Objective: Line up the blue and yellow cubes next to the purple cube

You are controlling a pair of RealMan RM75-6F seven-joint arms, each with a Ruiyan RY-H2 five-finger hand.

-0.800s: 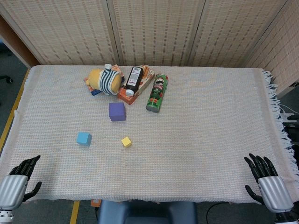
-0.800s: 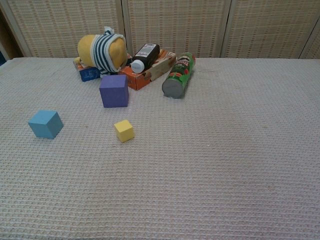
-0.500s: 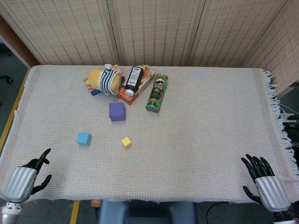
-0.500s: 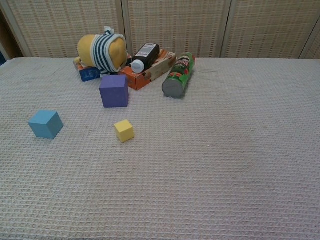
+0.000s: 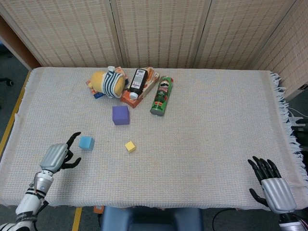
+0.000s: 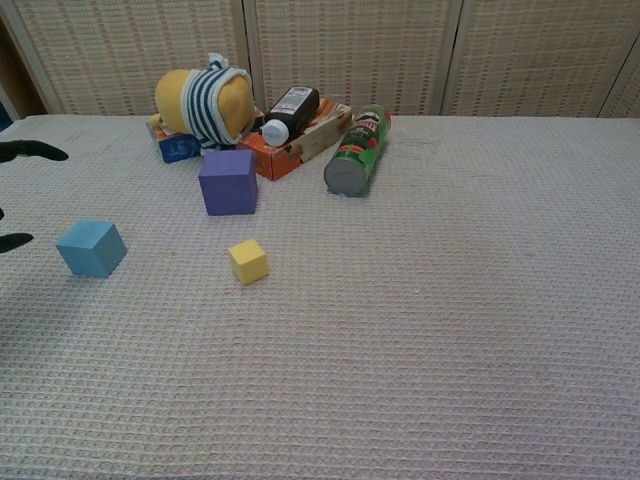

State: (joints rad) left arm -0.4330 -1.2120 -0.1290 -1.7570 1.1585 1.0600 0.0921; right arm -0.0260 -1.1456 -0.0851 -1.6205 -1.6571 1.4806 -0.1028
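Left hand (image 5: 57, 156) open beside blue cube (image 5: 86, 142), cubes not lined up; clutter at table back.
Far side of the cloth-covered table (image 5: 216, 120) holds a yellow striped plush (image 5: 109, 82), an orange box (image 5: 142, 89) with a dark bottle (image 5: 137, 83) lying on it, and a green can (image 5: 162, 95) on its side; the purple cube (image 5: 120, 115) sits just in front of this group, near the box. Yellow cube (image 5: 130, 146) lies nearer the front, apart from purple; blue cube further left, apart from both. Nothing between left hand and blue cube. Left hand just left of blue cube, fingers spread, holding nothing, not touching it; chest view shows only its dark fingertips (image 6: 30, 150) at the left edge. Right hand (image 5: 272, 185) at the table's near right corner, palm down, fingers spread, empty, well away from the cubes.
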